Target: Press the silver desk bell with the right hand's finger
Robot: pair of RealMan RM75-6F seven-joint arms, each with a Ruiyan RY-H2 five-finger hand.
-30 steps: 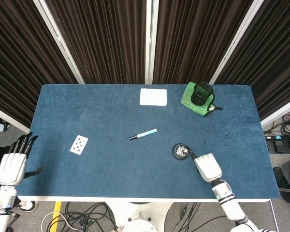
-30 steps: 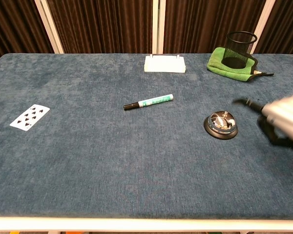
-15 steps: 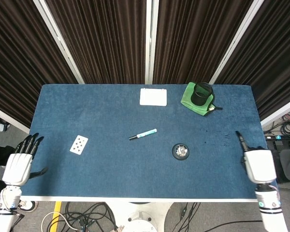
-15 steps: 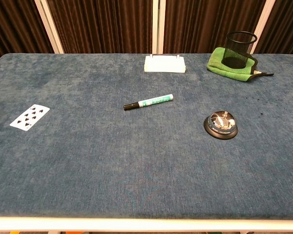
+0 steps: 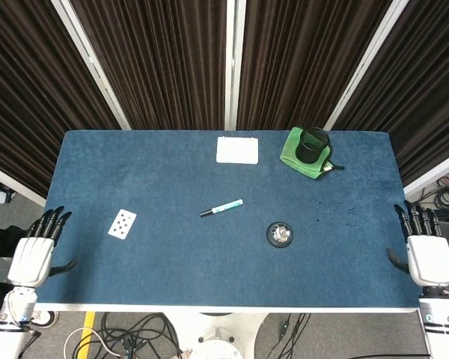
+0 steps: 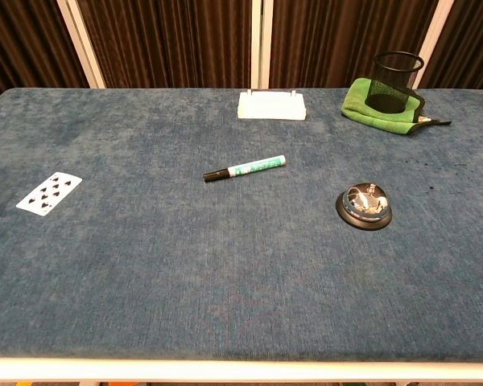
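Head view shows both hands parked off the table's near corners, palms down, fingers stretched forward and slightly apart, holding nothing. The right hand [image 5: 429, 256] sits just past the right edge of the table [image 5: 172, 262]; the left hand [image 5: 32, 254] sits just past the left edge. Neither shows in the chest view.

Among the things nearest the right hand is the bell [image 5: 280, 234], a round chrome dome on a black base, standing on the blue cloth in the right half of the table, toward the near edge. From the right hand it lies to the left and a little forward, well apart, with bare cloth between. From the left hand it is much farther, across most of the table's width, so the right hand looks the natural one for any move on it. Being round, the bell has no long axis to line up with; a press would simply come from above onto its top button.

The marker [image 5: 221, 208] lies left of the bell and a little farther back, its long axis running left to right with a slight tilt, black cap at the left end. A card [image 5: 122, 224] lies face up near the left hand. At the back stand a white box [image 5: 237, 149] and a mesh cup [image 5: 313, 145] on a green cloth [image 5: 290, 153].
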